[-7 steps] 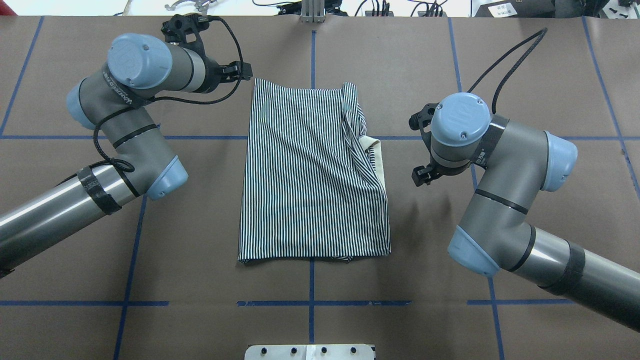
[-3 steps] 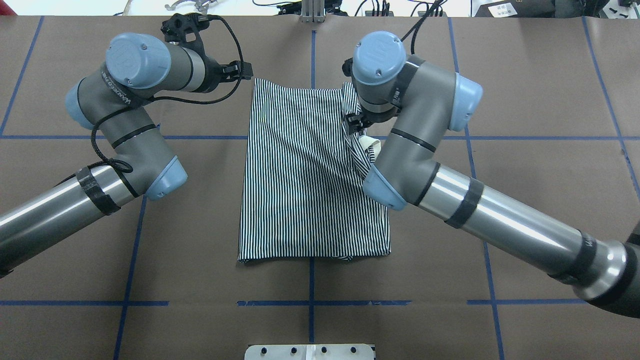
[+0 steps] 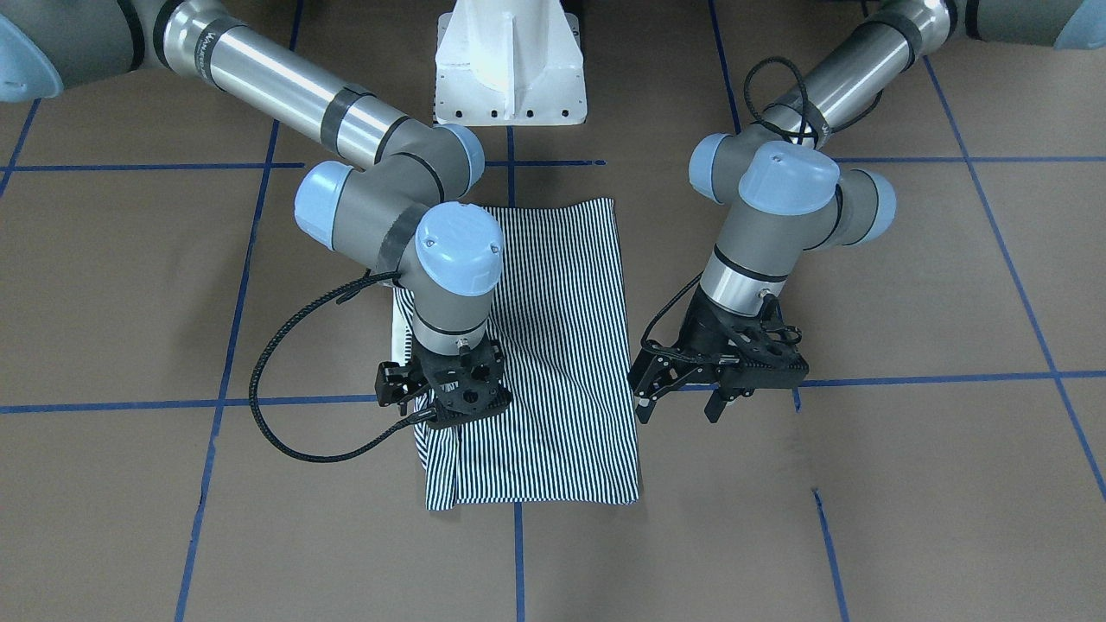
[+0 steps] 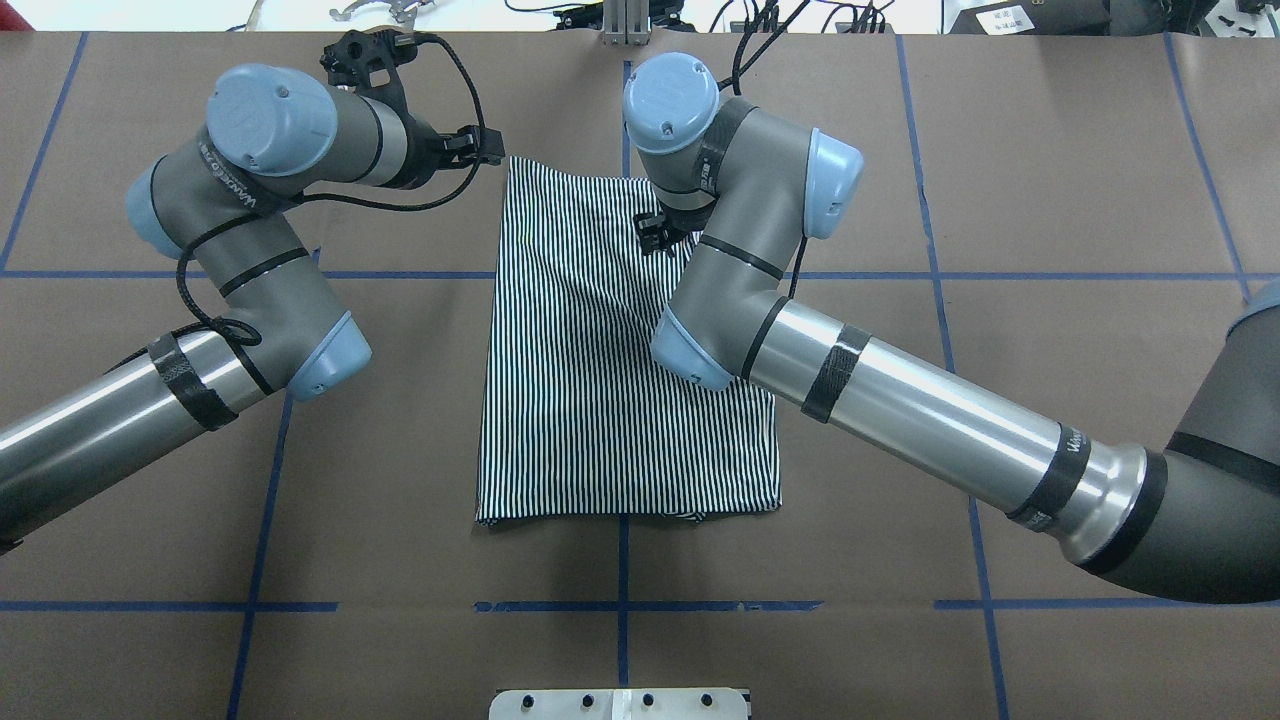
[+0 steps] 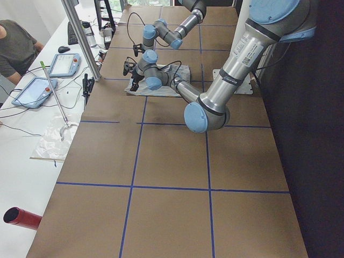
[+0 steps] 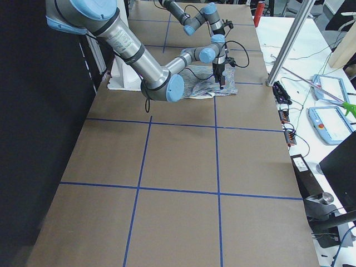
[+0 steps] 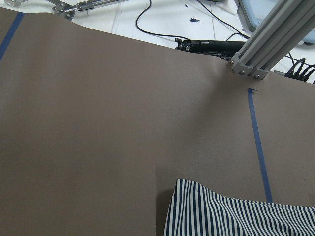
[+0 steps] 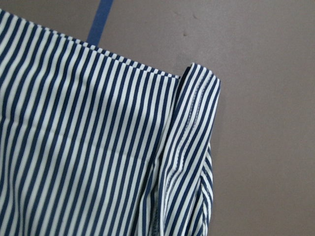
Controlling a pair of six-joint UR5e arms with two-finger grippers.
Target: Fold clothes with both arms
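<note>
I see the table (image 4: 1050, 200) covered in brown paper with a blue tape grid, running off every frame. Both side views are too far out to add detail on the work area. A person (image 5: 15, 45) at the bench beside the table is cut off by the frame edge.

The right arm (image 4: 900, 410) reaches in across the shirt (image 4: 600, 400). In the overhead view its elbow and forearm cover the far part of the shirt's right edge, so I can't see all of that side from there. The left arm (image 4: 230, 250) is bent over bare table on the other side.

The shirt lies flat at mid table, folded to a rough rectangle, stripes up, long side running away from the robot.

The white base (image 3: 510, 60) is cut off at the top of the front view.

The right gripper (image 3: 449, 402) points down onto the shirt's far end, toward its right edge. Its body hides the fingertips from the front, the overhead shows only a black scrap of it, and its wrist camera shows no fingers. I can't tell whether it's closed or has cloth.

The left gripper (image 3: 681, 408) is spread wide with nothing between the fingers, over bare table just beside the shirt's far left corner. It's well off the table.

In the right wrist view stripes fill much of the frame, with a hemmed sleeve (image 8: 189, 142) doubled over at the edge. A cream strip (image 3: 399, 333) shows at the shirt's edge below the right wrist.

The left wrist view has only the shirt corner, cut by the bottom edge, and a metal post (image 7: 266, 39).
</note>
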